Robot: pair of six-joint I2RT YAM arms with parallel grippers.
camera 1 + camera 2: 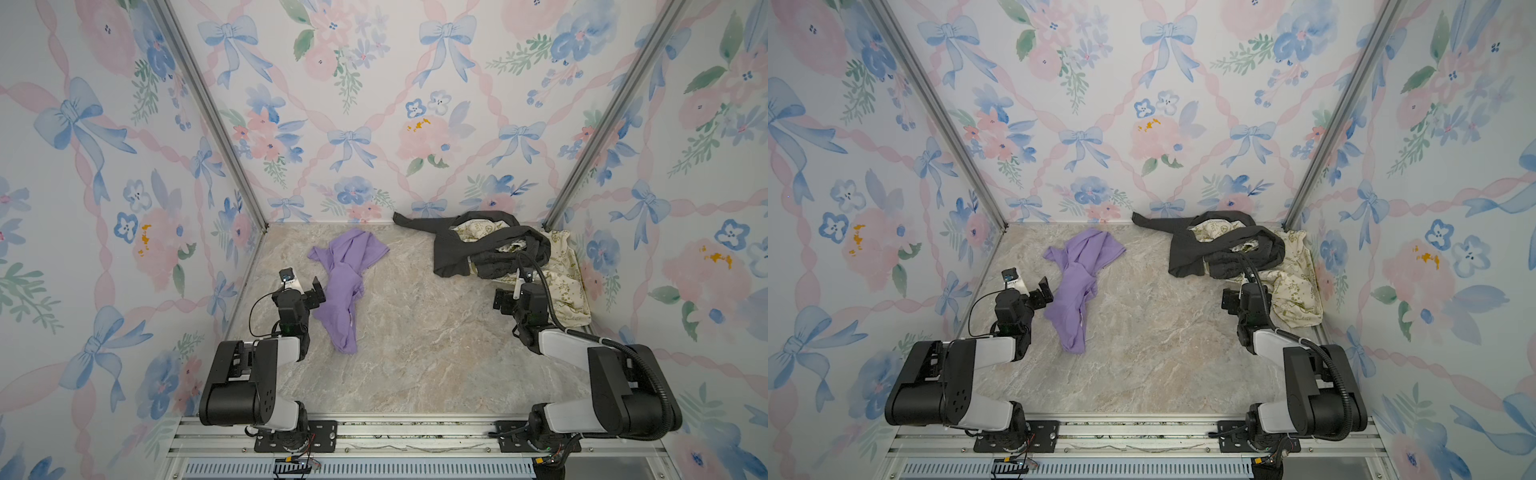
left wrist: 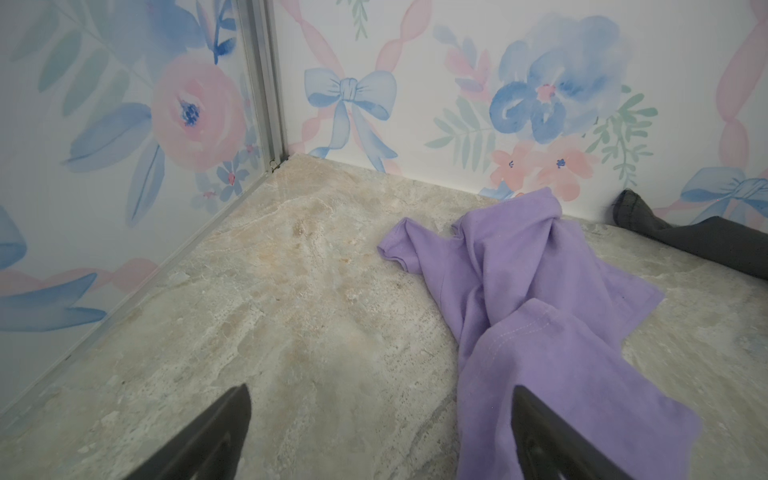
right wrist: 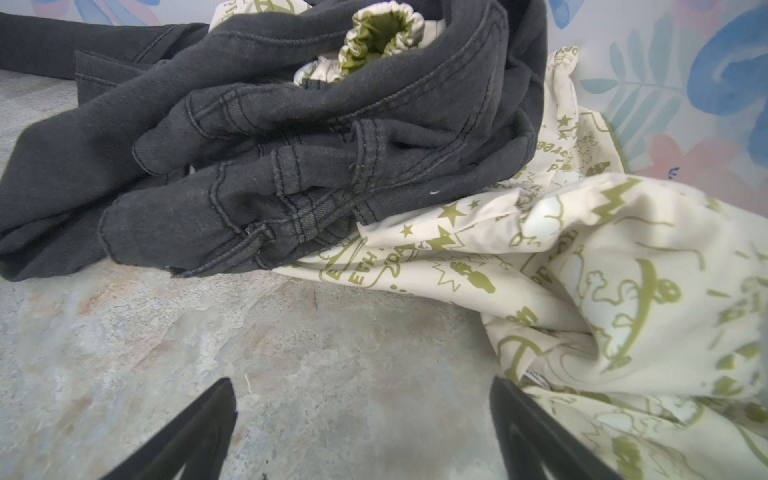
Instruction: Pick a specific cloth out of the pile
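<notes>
Much of the cream cloth with olive-green print (image 1: 572,291) is buried under the black garment (image 1: 453,253) in the pile (image 1: 1225,259) at the far right corner. Each wrist view shows only the dark tips of the fingers (image 2: 224,424). The lavender cloth (image 1: 345,286) lies alone left of centre, well apart from the pile. It is crumpled into a long strip running near to far, broader at its far end. The left gripper (image 2: 380,390), jaws apart and empty, sits at the strip's left edge, perhaps touching it. The right gripper (image 3: 361,382) gapes empty before the pile. The counter (image 1: 415,353) is marbled beige, walled by floral wallpaper (image 1: 374,104).
</notes>
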